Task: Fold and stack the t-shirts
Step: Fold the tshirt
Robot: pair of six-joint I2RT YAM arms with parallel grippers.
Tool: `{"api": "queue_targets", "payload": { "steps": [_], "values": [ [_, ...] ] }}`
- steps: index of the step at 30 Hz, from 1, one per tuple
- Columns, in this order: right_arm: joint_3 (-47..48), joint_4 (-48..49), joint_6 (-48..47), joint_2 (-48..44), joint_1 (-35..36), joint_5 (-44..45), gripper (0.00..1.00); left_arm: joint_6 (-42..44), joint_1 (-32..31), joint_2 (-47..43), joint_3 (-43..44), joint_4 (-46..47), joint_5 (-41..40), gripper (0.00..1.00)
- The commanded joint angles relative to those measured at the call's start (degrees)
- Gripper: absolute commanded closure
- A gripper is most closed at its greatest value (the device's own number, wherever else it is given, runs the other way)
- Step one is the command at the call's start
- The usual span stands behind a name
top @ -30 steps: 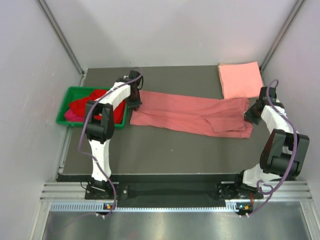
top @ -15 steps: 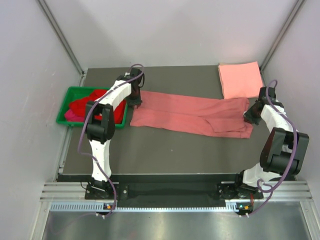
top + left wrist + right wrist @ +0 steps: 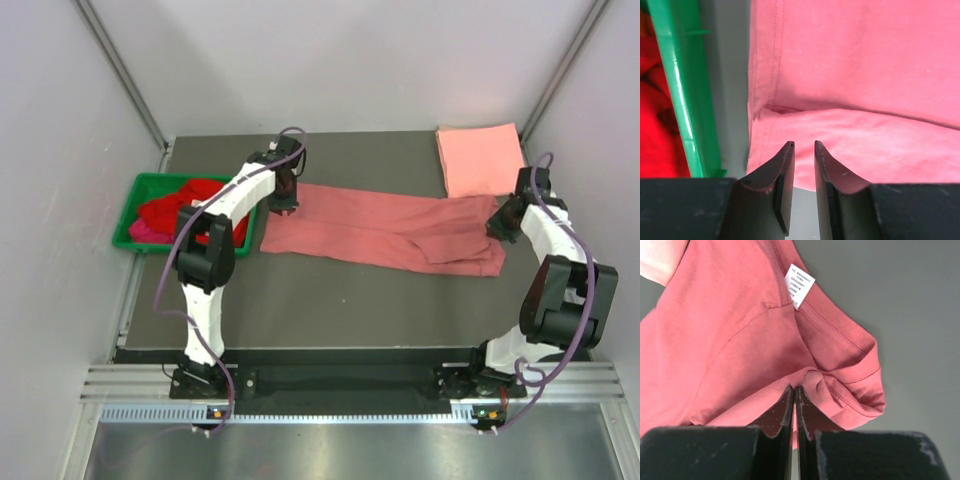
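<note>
A dusty rose-red t-shirt [image 3: 380, 230] lies stretched out lengthwise across the dark table, folded into a long band. My left gripper [image 3: 285, 200] hovers over its left end, jaws a little apart with nothing between them; in the left wrist view the gripper [image 3: 804, 145] looks down on the shirt's hem [image 3: 850, 135]. My right gripper [image 3: 500, 225] is shut on a pinch of the shirt near its collar at the right end [image 3: 795, 388]; a white label [image 3: 799, 286] shows there. A folded salmon pink t-shirt [image 3: 480, 158] lies at the back right.
A green bin [image 3: 128, 225] at the table's left edge holds a bright red t-shirt [image 3: 165, 212] and a magenta one [image 3: 140, 230]. Its wall [image 3: 680, 100] stands just left of the shirt's end. Bare table [image 3: 330, 300] lies in front of the shirt.
My left gripper has opened, let go of the shirt's left end and moved right and toward the back. The shirt's left end now lies flat. The right gripper keeps its hold.
</note>
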Motion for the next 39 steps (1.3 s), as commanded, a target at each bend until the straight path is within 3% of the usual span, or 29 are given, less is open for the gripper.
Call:
{"api": "queue_targets", "payload": {
  "steps": [1, 6, 16, 27, 37, 39],
  "values": [
    [3.8, 0.0, -0.9, 1.2, 1.2, 0.6, 1.0, 0.7, 0.6, 0.5, -0.1, 1.8, 0.7, 0.73],
    [8.0, -1.4, -4.6, 4.6, 3.3, 3.0, 1.0, -1.3, 1.4, 5.4, 0.5, -1.2, -8.0, 0.74],
    [14.9, -1.8, -11.5, 11.0, 7.3, 8.8, 1.0, -2.0, 2.7, 7.8, -1.0, -1.3, -14.9, 0.74],
    [21.5, -1.8, -17.2, 15.3, 13.0, 13.1, 1.0, -2.4, 2.7, 7.7, -3.5, -0.3, -14.8, 0.74],
    [26.3, -4.7, -16.9, 21.8, 13.0, 18.3, 1.0, -2.7, 2.8, 6.7, -4.4, -0.3, -15.8, 0.74],
    [27.9, -5.9, -15.9, 22.5, 12.8, 18.4, 0.96, -2.9, 2.9, 6.5, -4.3, -0.4, -15.6, 0.74]
  ]
}}
